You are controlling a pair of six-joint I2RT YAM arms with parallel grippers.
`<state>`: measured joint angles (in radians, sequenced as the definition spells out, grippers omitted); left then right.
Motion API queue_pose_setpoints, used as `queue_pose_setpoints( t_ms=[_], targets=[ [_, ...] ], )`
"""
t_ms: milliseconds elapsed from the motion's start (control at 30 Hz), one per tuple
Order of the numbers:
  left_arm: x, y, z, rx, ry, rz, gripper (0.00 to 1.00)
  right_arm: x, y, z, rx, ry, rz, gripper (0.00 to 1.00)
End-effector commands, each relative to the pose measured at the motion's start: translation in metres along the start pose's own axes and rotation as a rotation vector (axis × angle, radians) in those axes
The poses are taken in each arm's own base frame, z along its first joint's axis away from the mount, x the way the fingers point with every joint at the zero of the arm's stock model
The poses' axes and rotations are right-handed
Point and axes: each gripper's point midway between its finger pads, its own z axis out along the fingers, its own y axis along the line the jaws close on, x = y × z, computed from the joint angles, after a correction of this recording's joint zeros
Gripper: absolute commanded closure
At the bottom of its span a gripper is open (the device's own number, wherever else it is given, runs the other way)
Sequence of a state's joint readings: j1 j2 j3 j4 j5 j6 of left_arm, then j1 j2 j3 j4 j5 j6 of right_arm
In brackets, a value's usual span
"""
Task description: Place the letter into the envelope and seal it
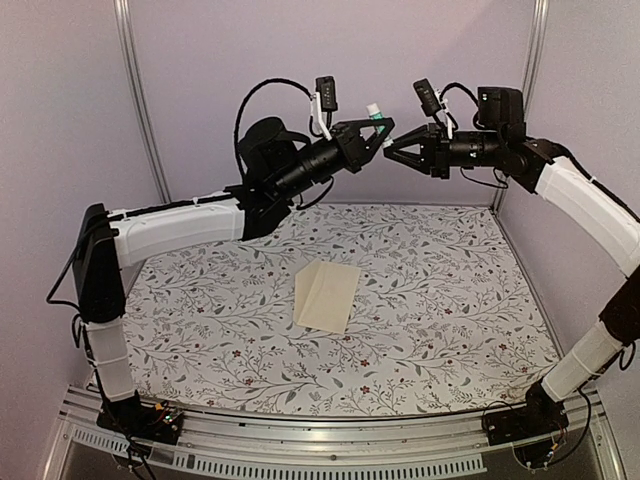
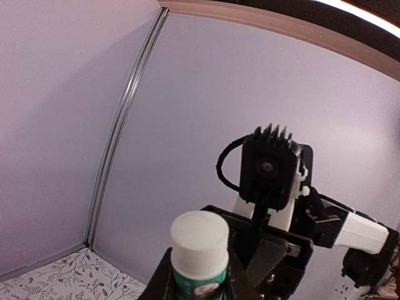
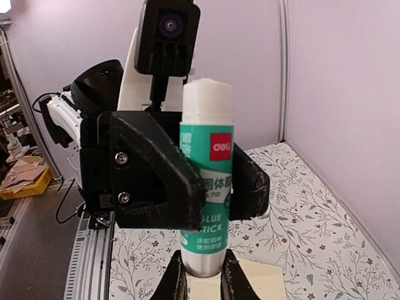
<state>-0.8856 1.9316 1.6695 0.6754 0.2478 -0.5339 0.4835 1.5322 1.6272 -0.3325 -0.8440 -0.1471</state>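
The plain cream envelope (image 1: 327, 295) lies flat at the middle of the table; its corner (image 3: 250, 284) shows below the stick in the right wrist view. The letter is out of view. Both arms are raised high over the back of the table, tips meeting. My left gripper (image 1: 375, 130) (image 2: 200, 278) is shut on the body of a green glue stick (image 1: 373, 112) (image 3: 206, 144) with a white cap (image 2: 200, 236). My right gripper (image 1: 392, 150) (image 3: 201, 282) faces it, its two fingers pressed on the stick's silver base.
A floral-patterned cloth (image 1: 450, 300) covers the table. Lilac walls with metal corner posts (image 1: 140, 100) close in the back and sides. An aluminium rail (image 1: 320, 440) runs along the near edge between the arm bases.
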Motion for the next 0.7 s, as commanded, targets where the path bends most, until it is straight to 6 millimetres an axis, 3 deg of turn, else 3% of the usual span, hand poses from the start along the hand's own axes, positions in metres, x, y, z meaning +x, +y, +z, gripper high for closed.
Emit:
queue_pose_setpoints(
  t_ms=[0,133,233,400,567,667],
  targets=[
    [0.036,-0.002,-0.001,0.170,0.128,-0.017,1.00,-0.016,0.046,-0.021,-0.487,-0.101,0.073,0.92],
    [0.040,-0.011,0.001,0.314,0.181,0.013,1.00,0.000,0.060,-0.034,-0.618,-0.038,0.255,0.95],
    [0.041,-0.013,0.007,0.373,0.205,0.014,1.00,0.001,0.065,-0.037,-0.636,-0.023,0.251,0.94],
    [0.039,-0.012,0.009,0.369,0.193,0.012,1.00,0.010,0.061,-0.040,-0.628,-0.013,0.279,0.79],
    [0.030,-0.002,0.012,0.274,0.168,0.007,1.00,0.021,0.031,-0.044,-0.491,-0.041,0.398,0.66],
    [0.018,0.010,0.014,0.128,0.125,0.014,1.00,0.035,-0.008,-0.038,-0.215,-0.041,0.437,0.64]
  ],
)
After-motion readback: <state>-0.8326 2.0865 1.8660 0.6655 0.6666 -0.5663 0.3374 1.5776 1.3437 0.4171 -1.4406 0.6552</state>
